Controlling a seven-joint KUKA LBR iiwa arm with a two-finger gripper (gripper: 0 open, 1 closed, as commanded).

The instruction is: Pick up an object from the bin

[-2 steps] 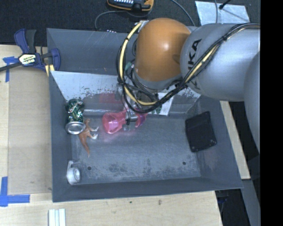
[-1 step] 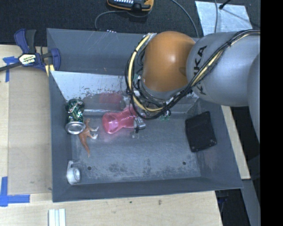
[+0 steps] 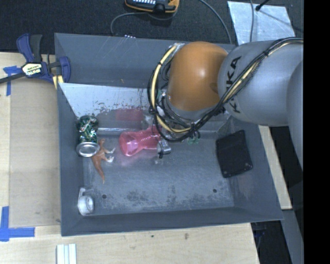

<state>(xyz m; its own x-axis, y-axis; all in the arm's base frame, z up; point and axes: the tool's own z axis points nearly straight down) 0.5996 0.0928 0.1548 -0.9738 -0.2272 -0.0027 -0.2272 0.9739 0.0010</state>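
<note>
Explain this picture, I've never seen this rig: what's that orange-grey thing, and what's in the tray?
One camera looks down into a grey metal bin. The grey shape with the orange dome is a robot arm reaching in from the right; its gripper is at the right end of a pink plastic thing mid-bin; whether it holds it, I cannot tell. Besides: a crushed green can and thin orange piece at left, a small silver thing bottom-left, a black pad at right.

Surroundings: pale wood-toned bench [image 3: 31,154] well to the left of the hand [image 3: 163,149] and along the edge nearest the camera, dark surface [image 3: 77,15] far beyond the hand carrying a yellow-and-black device [image 3: 152,4], white sheet [image 3: 258,20] beyond-right; lighting even.
</note>
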